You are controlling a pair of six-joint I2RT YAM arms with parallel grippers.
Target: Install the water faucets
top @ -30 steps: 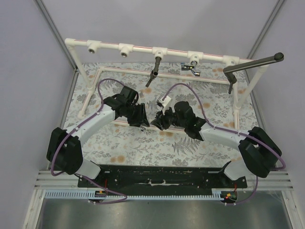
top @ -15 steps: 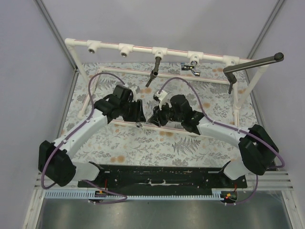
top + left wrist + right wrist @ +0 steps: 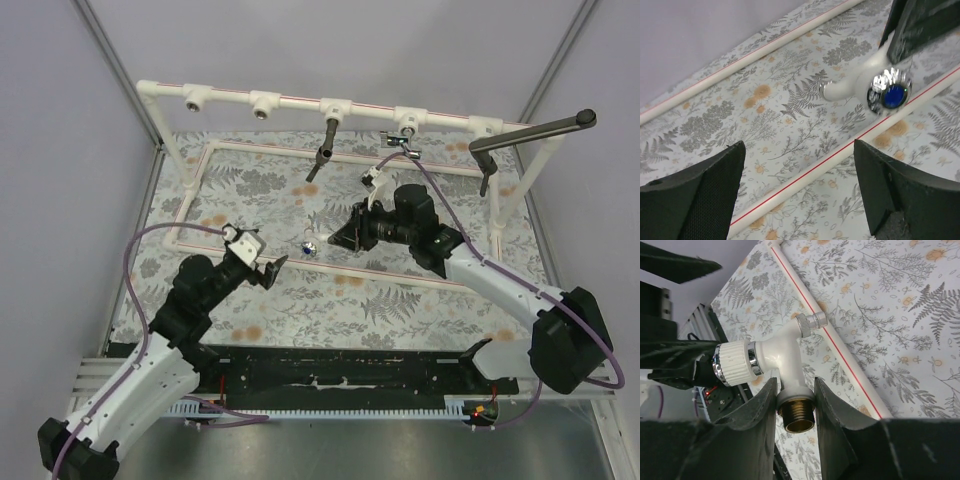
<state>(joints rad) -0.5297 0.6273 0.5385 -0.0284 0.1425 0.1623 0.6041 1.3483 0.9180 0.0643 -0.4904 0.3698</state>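
My right gripper is shut on the white plastic elbow faucet and holds it above the patterned mat. In the right wrist view the fingers clamp the faucet at the collar just above its brass threaded end, with the ribbed knob pointing left. In the left wrist view the same faucet shows its blue-capped knob. My left gripper stands wide open and empty, nearer to me and left of the faucet. A chrome faucet hangs at a tee of the pipe frame.
The pipe frame's top bar carries two bare tees on the left. A dark lever tap hangs from the middle tee. A black handle juts out at the right. A red-striped base pipe lies on the mat under the left gripper.
The left gripper opened, let go of the white faucet and drew back to the near left. The right gripper kept the faucet and shifted right and farther back.
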